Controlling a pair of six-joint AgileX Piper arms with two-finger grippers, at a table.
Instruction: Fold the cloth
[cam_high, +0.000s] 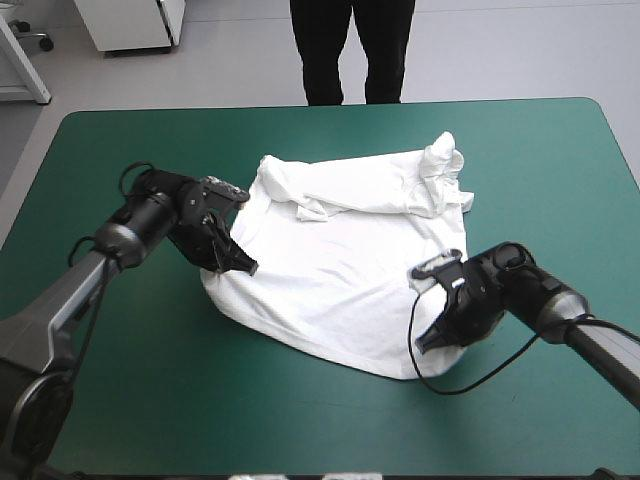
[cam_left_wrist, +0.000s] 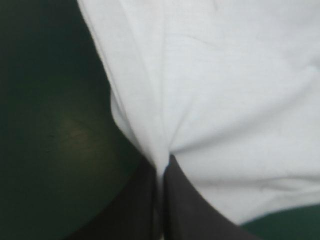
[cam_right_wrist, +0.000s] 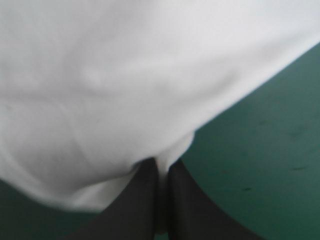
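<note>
The white T-shirt (cam_high: 340, 250) lies mostly spread on the teal-green cover, with a crumpled sleeve at its far right corner and a bunched fold across its far part. My left gripper (cam_high: 245, 266) is at the shirt's left edge, shut on the T-shirt. In the left wrist view the T-shirt (cam_left_wrist: 215, 90) is pinched into a fold where my left gripper (cam_left_wrist: 164, 161) meets. My right gripper (cam_high: 425, 343) is at the shirt's near right corner. The right wrist view shows my right gripper (cam_right_wrist: 161, 167) shut on the T-shirt (cam_right_wrist: 125, 75) at its edge.
The teal-green table cover (cam_high: 120, 380) surrounds the shirt on every side, with wide bare stretches near the front edge and at both ends.
</note>
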